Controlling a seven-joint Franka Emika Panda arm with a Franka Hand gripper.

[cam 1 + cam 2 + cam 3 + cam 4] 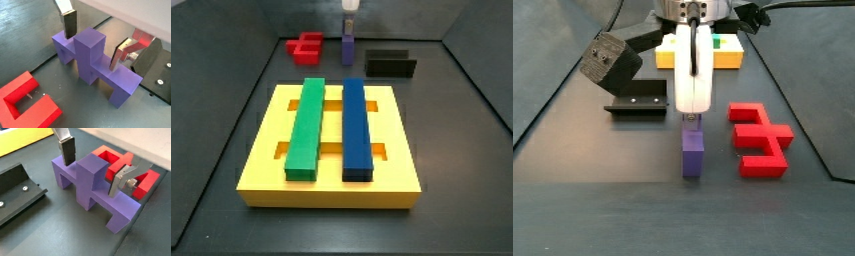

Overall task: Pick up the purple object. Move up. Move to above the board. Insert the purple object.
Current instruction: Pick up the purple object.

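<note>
The matte purple blocky bridge piece [93, 190] stands on the dark tabletop [60, 235], crossbar wide, legs short, central post upright. My gripper [93, 165] straddles that post with its fingers [67, 150] spread apart, gripping nothing.

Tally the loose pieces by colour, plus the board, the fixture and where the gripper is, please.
Purple piece: 1, on the floor, gripper straddling its post, jaws open
Red piece: 1
Green bar: 1, on the board
Blue bar: 1, on the board
Yellow board: 1
Black fixture: 1
Total: 6
</note>
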